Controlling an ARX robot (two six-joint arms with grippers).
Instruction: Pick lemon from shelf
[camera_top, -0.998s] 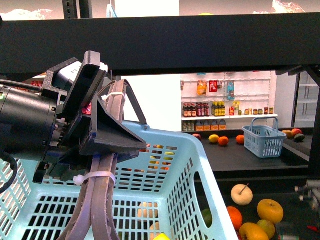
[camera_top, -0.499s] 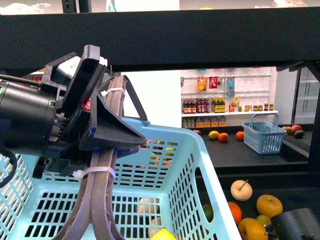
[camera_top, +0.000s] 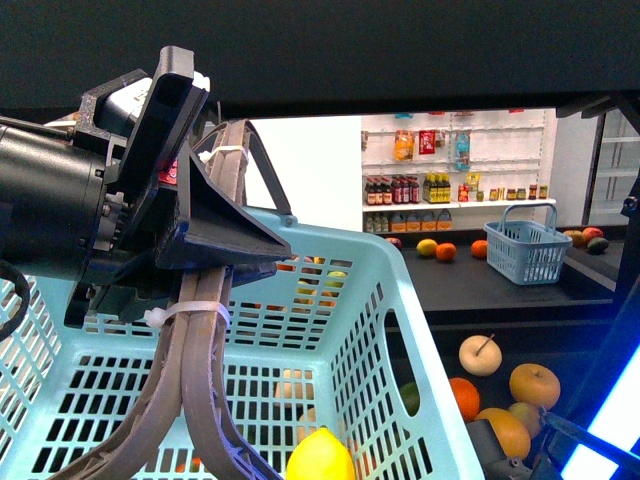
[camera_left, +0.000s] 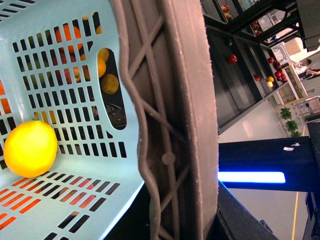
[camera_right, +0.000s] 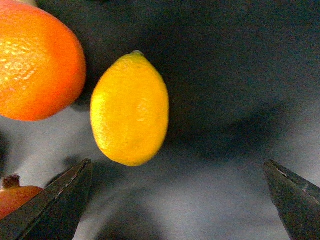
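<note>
Right wrist view: right gripper (camera_right: 177, 165) jaws spread wide, empty, short of the lemon (camera_right: 130, 109) lying on the shelf (camera_right: 225, 75) beside an orange (camera_right: 35, 60). State of left gripper (camera_top: 197, 415) indeterminate.

The left gripper (camera_top: 185, 400) has its fingers at the basket handle, which runs off the front view's bottom edge, but its grip cannot be told. That edge also cuts a yellow fruit (camera_top: 320, 458). The right wrist view crops the orange (camera_right: 35, 60) and a red fruit (camera_right: 15, 197).
</note>
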